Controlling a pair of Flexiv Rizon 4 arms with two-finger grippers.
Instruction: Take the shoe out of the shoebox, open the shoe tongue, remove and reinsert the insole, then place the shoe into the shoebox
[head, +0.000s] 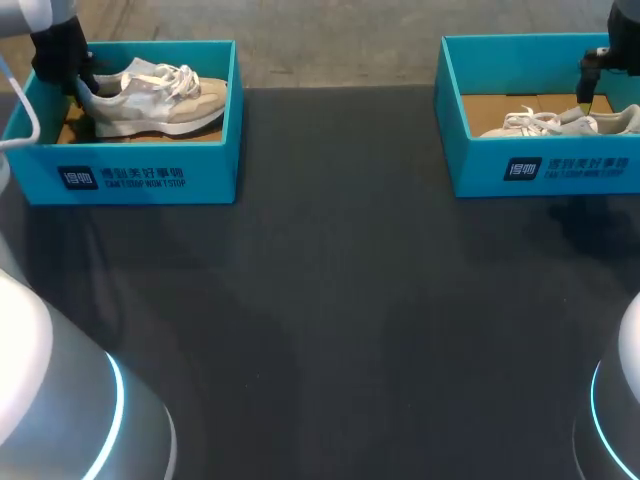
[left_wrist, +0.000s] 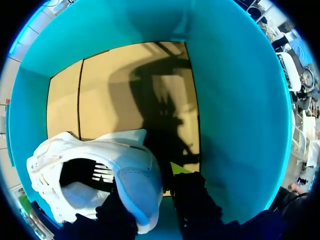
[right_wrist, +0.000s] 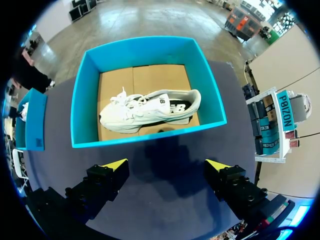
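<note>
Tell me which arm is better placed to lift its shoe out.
Left. The left tool sits inside the left shoebox at the heel of the left shoe; the right tool hangs open in front of the right shoebox, apart from it.

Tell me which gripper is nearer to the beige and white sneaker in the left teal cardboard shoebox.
Left. The left gripper is at the heel of the beige and white sneaker, inside its teal cardboard shoebox; the right gripper is far off, in front of the other shoebox.
</note>
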